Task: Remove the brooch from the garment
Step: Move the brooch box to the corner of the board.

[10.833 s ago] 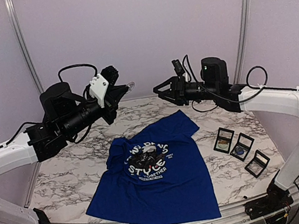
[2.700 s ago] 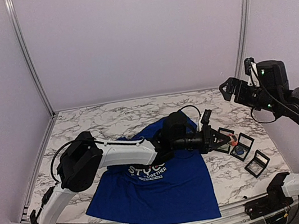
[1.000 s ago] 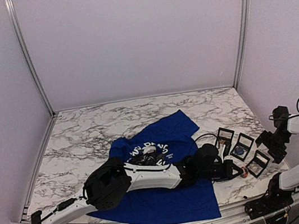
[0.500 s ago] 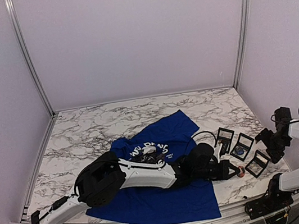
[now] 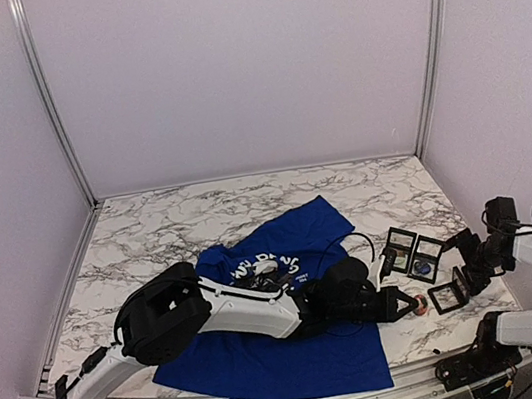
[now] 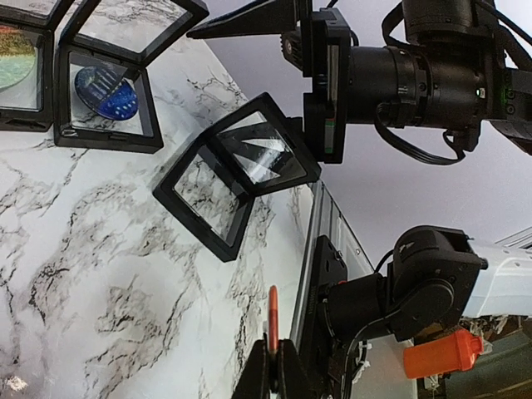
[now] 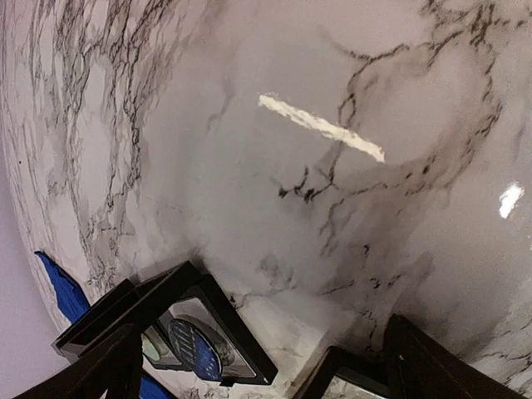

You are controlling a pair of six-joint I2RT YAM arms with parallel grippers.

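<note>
1. Compared with half a second back, I am seeing the left gripper (image 5: 407,303) sitting slightly nearer the shirt (image 5: 301,229). The right gripper (image 5: 469,264) is sitting closer in to the cases.
2. The left gripper's jaws are pressing together on the brooch (image 6: 273,317). In the left wrist view it is showing edge-on as a thin orange sliver poking out past the fingertips (image 6: 259,378).
3. The brooch is sitting clear of the shirt, over bare marble, just short of the open case (image 6: 237,170) and apart from it.
4. That open case is lying with its lid propped up in a V.
5. Past it, the blue-piece case (image 6: 104,100) is lying flat, and a third case (image 5: 398,248) is lying beside that, nearest the shirt.
6. The right gripper's fingers (image 7: 96,374) are standing spread wide and gripping nothing. They are hovering low over the table (image 7: 332,166), with the cases showing between them at the bottom of the right wrist view.
7. From the left wrist view, the right gripper is hanging just above the open case's lid. I cannot tell whether it is touching it.
8. The left arm is stretching low across the shirt's lower half and covering part of the print.
9. The shirt is lying mid-table, bunched around the chest, well left of the cases.
</note>
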